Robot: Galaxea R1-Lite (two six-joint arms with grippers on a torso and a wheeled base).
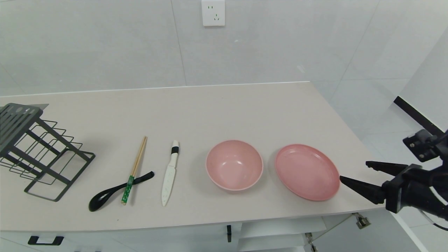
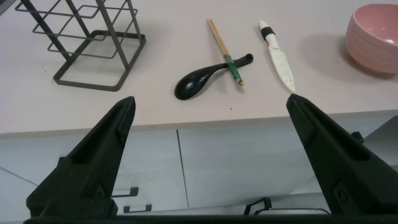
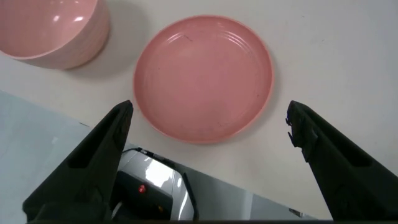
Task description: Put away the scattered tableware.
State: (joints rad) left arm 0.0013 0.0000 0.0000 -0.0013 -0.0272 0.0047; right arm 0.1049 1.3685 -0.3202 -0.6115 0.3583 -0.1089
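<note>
Head view: right gripper (image 1: 353, 170) hangs just off the right end of the counter (image 1: 210, 112), fingers spread wide, nothing in them. Pink plate (image 1: 307, 171) lies flat straight ahead of it, near rim well below the fingertips. Neither tip touches the rim. In the right wrist view the plate sits between the two fingers and just beyond them. Pink bowl (image 1: 234, 164) is upright, past the plate on its far side from this gripper, just beside it, not touching.

Left gripper (image 2: 211, 99) is also spread and empty, hanging out past the counter's front edge. Ahead of it are the black spoon (image 1: 115, 190), the chopsticks (image 1: 134, 169) crossing over the spoon's handle, and the white knife (image 1: 170, 172) beside them. Knife and chopsticks both run lengthwise roughly away from this gripper. The wire rack (image 1: 38, 150) stands farther ahead, off toward the outer finger side, empty as far as I can see.

My read:
- Nothing is put away yet.
- The right arm is clearly nearer the plate, so the plate goes first.
- The plate is oval, so there's a long axis to line up on.
- It lies flat, so I'd need one finger under or over the near rim, but the tips are still too high for that.
- The rack is well apart from this gripper, past all the other tableware, so it's a long carry.
- The risk is pushing the plate into the bowl.
</note>
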